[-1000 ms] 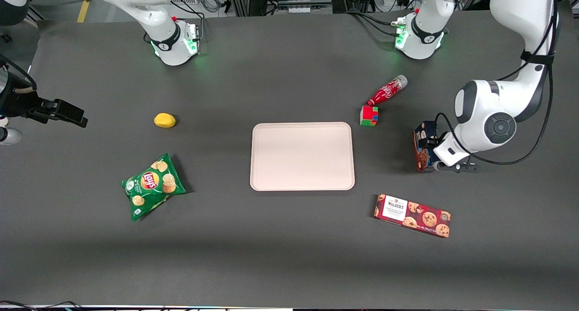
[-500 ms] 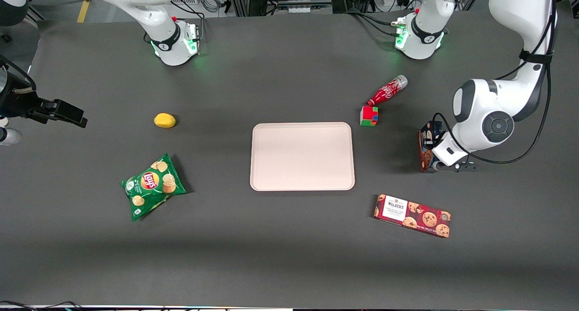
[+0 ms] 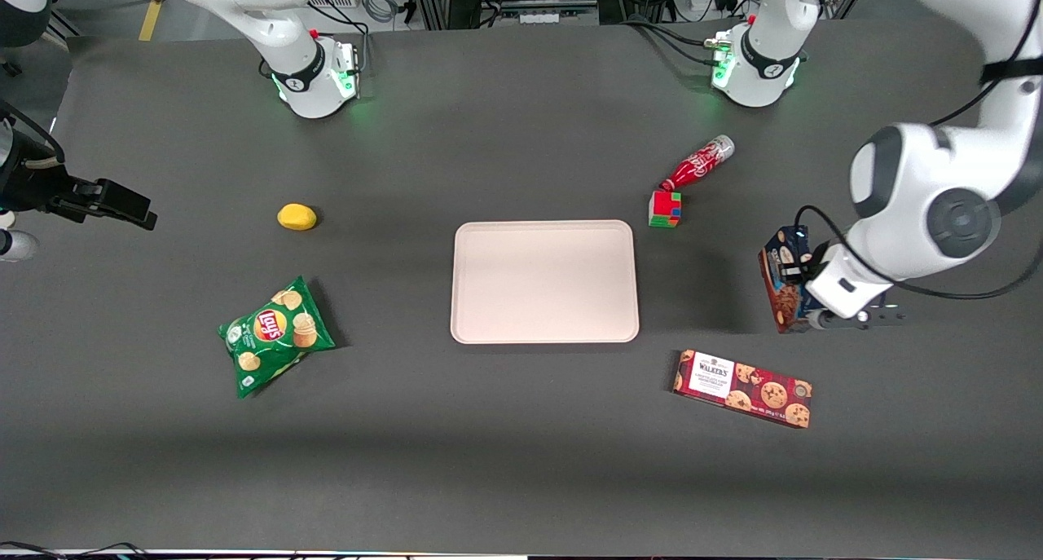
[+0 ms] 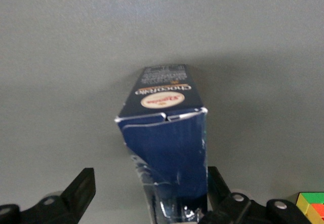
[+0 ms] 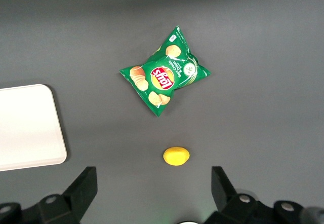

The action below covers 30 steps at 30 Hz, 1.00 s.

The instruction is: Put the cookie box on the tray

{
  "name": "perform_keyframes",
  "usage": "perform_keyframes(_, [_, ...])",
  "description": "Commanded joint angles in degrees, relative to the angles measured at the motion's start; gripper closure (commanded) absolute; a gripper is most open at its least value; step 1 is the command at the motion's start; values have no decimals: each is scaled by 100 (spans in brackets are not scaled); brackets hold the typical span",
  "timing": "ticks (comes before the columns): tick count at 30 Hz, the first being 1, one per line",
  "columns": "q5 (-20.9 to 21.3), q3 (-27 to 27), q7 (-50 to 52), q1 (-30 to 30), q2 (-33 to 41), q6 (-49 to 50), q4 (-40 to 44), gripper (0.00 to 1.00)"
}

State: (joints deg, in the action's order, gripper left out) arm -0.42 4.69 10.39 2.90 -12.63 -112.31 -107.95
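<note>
The cookie box, a dark navy carton with a brown cookie picture, is clear of the table top and tilted, in my left gripper. It hangs beside the tray, toward the working arm's end of the table. In the left wrist view the cookie box runs out from between the fingers of the gripper, its flap end and a round white logo pointing away from the camera. The gripper is shut on the box's near end. The pale pinkish tray lies flat with nothing on it, and one end of the tray shows in the right wrist view.
A red tartan Walkers box lies nearer the front camera than the gripper. A coloured cube and a lying red bottle sit by the tray's corner farthest from the front camera. A green chips bag and a lemon lie toward the parked arm's end.
The left arm has risen and swung outward, away from the tray and slightly toward the front camera. The cookie box has gone with the gripper and now looks larger and more tilted.
</note>
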Motion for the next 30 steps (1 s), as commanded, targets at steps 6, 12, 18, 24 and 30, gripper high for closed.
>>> perform_keyframes(6, [-37,602,1192,52,-55,2194,2180,93])
perform_keyframes(12, [-150,1384,1782,52,-29,2521,2375,93])
perform_keyframes(18, [-485,1921,2011,79,-283,2232,2235,93])
perform_keyframes(24, [-468,2282,1958,122,-889,1565,1928,93])
perform_keyframes(30, [-433,2300,1880,140,-1153,160,1023,92])
